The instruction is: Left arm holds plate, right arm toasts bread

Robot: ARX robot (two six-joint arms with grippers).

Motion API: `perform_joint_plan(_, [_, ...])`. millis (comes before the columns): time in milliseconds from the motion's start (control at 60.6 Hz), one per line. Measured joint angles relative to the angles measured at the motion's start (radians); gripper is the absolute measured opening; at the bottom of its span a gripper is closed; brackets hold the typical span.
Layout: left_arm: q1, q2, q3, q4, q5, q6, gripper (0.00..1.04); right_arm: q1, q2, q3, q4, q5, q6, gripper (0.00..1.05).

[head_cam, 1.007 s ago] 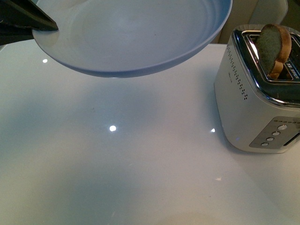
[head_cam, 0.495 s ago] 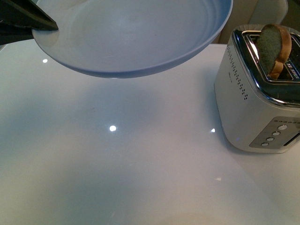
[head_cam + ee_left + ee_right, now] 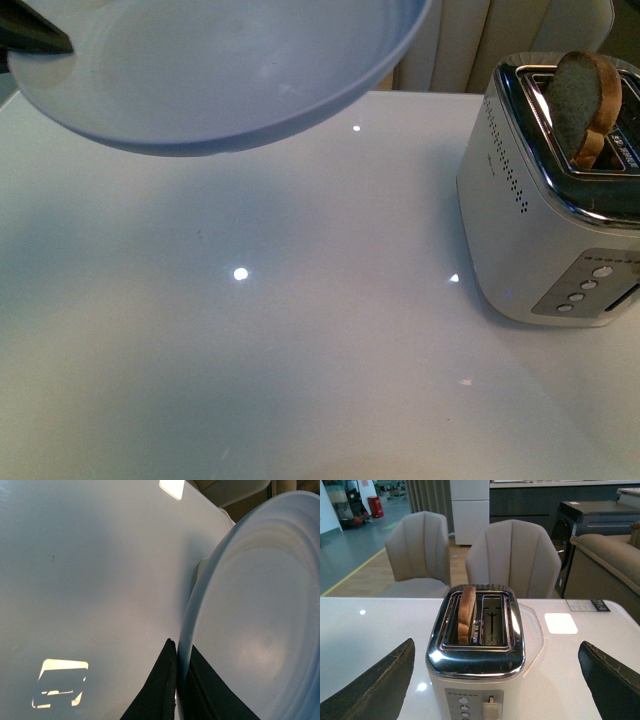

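The bread (image 3: 585,105) stands on edge in one slot of the toaster (image 3: 530,230), its rounded top well clear of the chrome; loading looks done, though I cannot tell if it has toasted; my right tool (image 3: 496,645) faces the toaster, fingers wide apart and empty; my left tool (image 3: 181,650) is pinched on the rim of the plate (image 3: 220,70), held tilted above the counter (image 3: 300,350), apart from the toaster; I judge what is left is moving the slice onto that plate.
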Motion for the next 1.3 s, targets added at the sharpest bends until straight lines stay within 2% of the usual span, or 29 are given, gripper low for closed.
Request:
perform_joint_plan(116, [0.088, 0.013, -0.014, 0.000, 0.041, 0.069, 0.03, 0.000, 0.000, 0.000, 0.000, 0.000, 0.000, 0.96])
perform_joint_plan(330, [0.301, 0.134, -0.053, 0.039, 0.121, 0.222, 0.03, 0.000, 0.000, 0.000, 0.000, 0.000, 0.000, 0.96])
perform_joint_plan(611, [0.456, 0.342, -0.058, 0.108, 0.161, 0.401, 0.03, 0.000, 0.000, 0.000, 0.000, 0.000, 0.000, 0.96])
perform_joint_plan(941, [0.545, 0.579, -0.015, 0.193, 0.187, 0.522, 0.03, 0.000, 0.000, 0.000, 0.000, 0.000, 0.000, 0.96])
perform_joint_plan(1304, [0.550, 0.821, 0.145, 0.241, 0.160, 0.554, 0.03, 0.000, 0.000, 0.000, 0.000, 0.000, 0.000, 0.96])
